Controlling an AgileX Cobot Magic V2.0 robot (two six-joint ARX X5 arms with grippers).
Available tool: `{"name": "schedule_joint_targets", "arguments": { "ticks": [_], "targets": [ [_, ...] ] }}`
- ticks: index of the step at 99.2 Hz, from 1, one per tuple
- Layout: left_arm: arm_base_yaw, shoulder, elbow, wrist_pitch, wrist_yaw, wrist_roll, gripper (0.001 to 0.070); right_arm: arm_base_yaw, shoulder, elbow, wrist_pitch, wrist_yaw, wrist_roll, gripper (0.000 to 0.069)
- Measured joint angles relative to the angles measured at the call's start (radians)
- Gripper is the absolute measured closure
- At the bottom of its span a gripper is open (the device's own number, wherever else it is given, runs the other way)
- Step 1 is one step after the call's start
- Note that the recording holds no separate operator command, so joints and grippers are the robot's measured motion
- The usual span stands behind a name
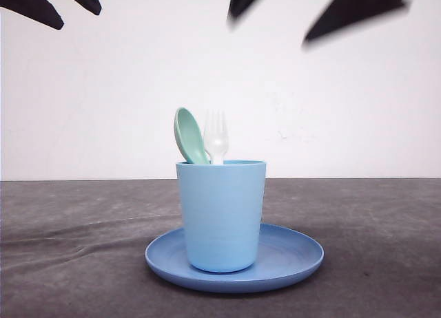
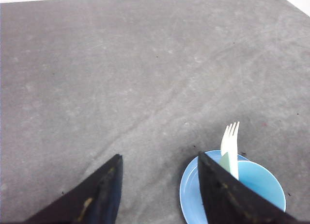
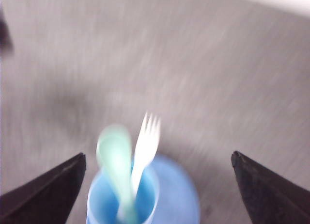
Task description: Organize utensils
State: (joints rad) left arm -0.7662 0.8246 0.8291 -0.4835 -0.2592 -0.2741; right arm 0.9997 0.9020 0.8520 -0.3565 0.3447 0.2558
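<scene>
1. You have the fork (image 1: 216, 136) and the spoon (image 1: 189, 135) standing heads-up inside the light blue cup (image 1: 221, 215), centre of the front frame, spoon left of fork and touching it.
2. The cup stands on the blue plate (image 1: 296, 255) on the grey table (image 1: 62, 235).
3. Your left gripper (image 1: 58, 3), upper left, has its fingers spread and holds nothing.
4. Your right gripper (image 1: 313, 7), upper right and blurred, is spread wide and empty too.
</scene>
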Motion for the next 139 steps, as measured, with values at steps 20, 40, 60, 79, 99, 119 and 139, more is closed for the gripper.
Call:
{"name": "schedule_joint_targets", "arguments": {
  "ticks": [20, 40, 60, 79, 99, 119, 139],
  "targets": [
    [0.0, 0.0, 0.0, 0.0, 0.0, 0.0, 0.0417, 0.0, -0.122, 0.019, -0.007, 0.077, -0.022, 0.0083],
    [0.0, 0.0, 0.0, 0.001, 0.0, 0.0, 0.0425, 0.0, -0.149, 0.018, -0.074, 0.127, -0.024, 0.0136],
    [0.0, 0.0, 0.0, 0.0, 0.0, 0.001, 0.0673, 0.0, -0.144, 0.018, -0.127, 0.127, -0.025, 0.0627],
    [0.0, 0.0, 0.0, -0.002, 0.0, 0.001, 0.0684, 0.0, -0.145, 0.019, -0.118, 0.127, -0.025, 0.0682],
    [0.0, 0.0, 0.0, -0.002, 0.0, 0.001, 0.0684, 0.0, -0.145, 0.018, -0.111, 0.127, -0.024, 0.0684],
    [0.0, 0.0, 0.0, -0.003, 0.0, 0.001, 0.0684, 0.0, -0.145, 0.019, -0.111, 0.127, -0.024, 0.0684],
    [0.0, 0.0, 0.0, -0.002, 0.0, 0.001, 0.0684, 0.0, -0.145, 0.018, -0.111, 0.126, -0.025, 0.0684]
  ]
}}
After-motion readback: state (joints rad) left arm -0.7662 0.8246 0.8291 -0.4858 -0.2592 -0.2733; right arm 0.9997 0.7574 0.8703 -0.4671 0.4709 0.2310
